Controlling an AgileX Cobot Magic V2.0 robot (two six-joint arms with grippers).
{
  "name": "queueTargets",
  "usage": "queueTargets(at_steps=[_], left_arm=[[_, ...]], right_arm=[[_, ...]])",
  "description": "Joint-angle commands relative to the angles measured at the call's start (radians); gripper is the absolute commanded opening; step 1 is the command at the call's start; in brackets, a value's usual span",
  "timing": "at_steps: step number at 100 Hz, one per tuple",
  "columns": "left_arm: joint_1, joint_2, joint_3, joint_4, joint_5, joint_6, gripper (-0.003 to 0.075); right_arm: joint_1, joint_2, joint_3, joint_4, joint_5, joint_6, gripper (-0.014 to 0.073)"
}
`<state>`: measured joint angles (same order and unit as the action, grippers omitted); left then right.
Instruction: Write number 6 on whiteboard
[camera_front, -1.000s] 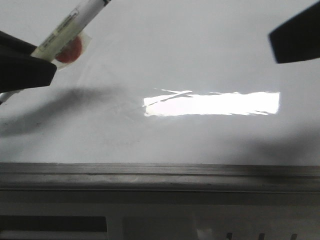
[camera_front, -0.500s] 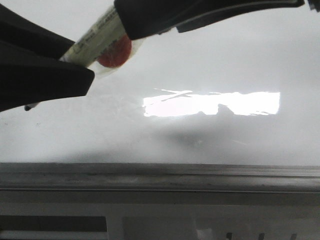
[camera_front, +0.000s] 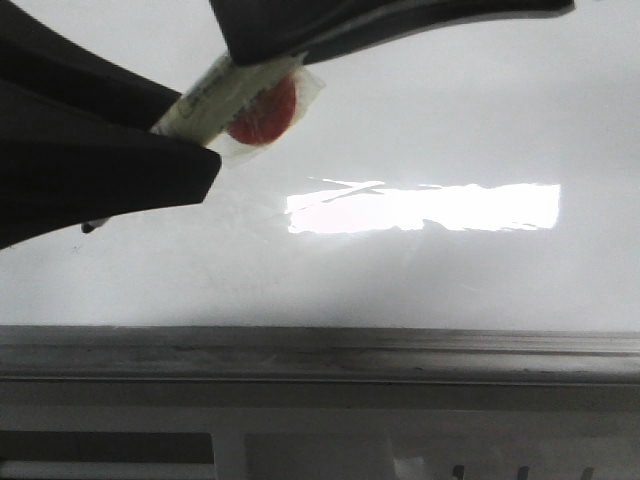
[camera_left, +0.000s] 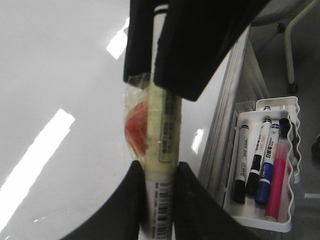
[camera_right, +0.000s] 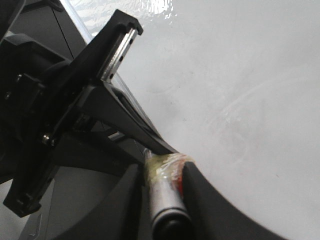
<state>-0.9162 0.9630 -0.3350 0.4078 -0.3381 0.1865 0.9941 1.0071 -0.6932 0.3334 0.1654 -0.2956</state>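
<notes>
The whiteboard (camera_front: 450, 120) lies glossy white-grey with a bright rectangular reflection; no number 6 shows on it. My left gripper (camera_front: 190, 125) is shut on a white marker (camera_front: 225, 95) that has a red disc (camera_front: 265, 118) taped to its barrel. The left wrist view shows that marker (camera_left: 162, 130) clamped at its barcode end between the left gripper (camera_left: 160, 170) fingers. My right gripper (camera_front: 260, 50) reaches in from the upper right and is shut on the marker's other end. The right wrist view shows the marker's end (camera_right: 165, 200) between the right gripper (camera_right: 162, 167) fingers. The tip is hidden.
A grey metal edge (camera_front: 320, 350) runs along the board's near side. Beside the board, a white tray (camera_left: 235, 205) holds black, blue and pink markers (camera_left: 265, 165). A chair leg with a caster (camera_left: 290, 50) stands beyond it.
The right gripper swept in from the far upper right and closed over the marker's free end. The left gripper carried the marker rightward and slightly down.
</notes>
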Motion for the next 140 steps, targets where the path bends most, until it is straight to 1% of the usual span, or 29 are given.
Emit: queueTargets(at_steps=[1, 16, 36, 43, 45, 47, 55, 59, 64, 81, 99, 111, 127, 140], left_arm=[[-0.007, 0.001, -0.033, -0.012, -0.093, -0.004, -0.0020], [-0.007, 0.001, -0.033, -0.012, -0.104, -0.004, -0.0020], [-0.007, 0.002, -0.033, -0.013, -0.104, -0.004, -0.0011], [-0.007, 0.002, -0.033, -0.013, -0.104, -0.004, 0.0059], [-0.007, 0.002, -0.033, -0.016, -0.104, -0.004, 0.0104], [-0.007, 0.002, -0.033, -0.020, -0.104, -0.004, 0.0128], [-0.007, -0.009, -0.033, -0.058, -0.104, -0.004, 0.0268], [-0.004, -0.018, -0.033, -0.080, -0.101, -0.004, 0.0316], [0.006, -0.034, -0.033, -0.089, -0.080, -0.004, 0.0344], [0.083, -0.133, -0.033, -0.119, 0.023, -0.002, 0.0347], [0.161, -0.303, -0.033, -0.171, 0.083, -0.002, 0.0347], [0.214, -0.401, -0.033, -0.170, 0.134, -0.002, 0.0347], [0.263, -0.449, -0.033, -0.222, 0.147, -0.002, 0.0347], [0.271, -0.449, -0.033, -0.246, 0.147, -0.002, 0.0347]], right_arm=[[0.003, -0.009, -0.033, 0.006, -0.089, -0.012, 0.0086], [0.003, -0.009, -0.033, 0.006, -0.085, -0.012, -0.0068], [0.003, -0.009, -0.033, 0.006, -0.085, -0.012, -0.0071], [0.003, -0.009, -0.033, 0.006, -0.085, -0.012, -0.0071], [0.003, -0.009, -0.033, 0.006, -0.083, -0.012, -0.0071], [0.003, -0.009, -0.033, 0.006, -0.083, -0.012, -0.0071], [0.001, -0.009, -0.033, 0.007, -0.079, -0.010, -0.0071], [0.001, -0.009, -0.033, 0.007, -0.079, -0.008, -0.0071], [0.001, -0.009, -0.033, 0.007, -0.080, -0.008, -0.0071], [-0.019, -0.009, -0.033, 0.019, -0.093, 0.014, -0.0071], [-0.121, -0.009, -0.033, 0.099, -0.124, 0.014, -0.0071], [-0.174, -0.009, -0.042, 0.139, -0.165, 0.014, -0.0071], [-0.233, 0.020, -0.126, 0.147, -0.138, 0.014, -0.0071], [-0.279, 0.076, -0.210, 0.147, -0.109, 0.014, -0.0071]])
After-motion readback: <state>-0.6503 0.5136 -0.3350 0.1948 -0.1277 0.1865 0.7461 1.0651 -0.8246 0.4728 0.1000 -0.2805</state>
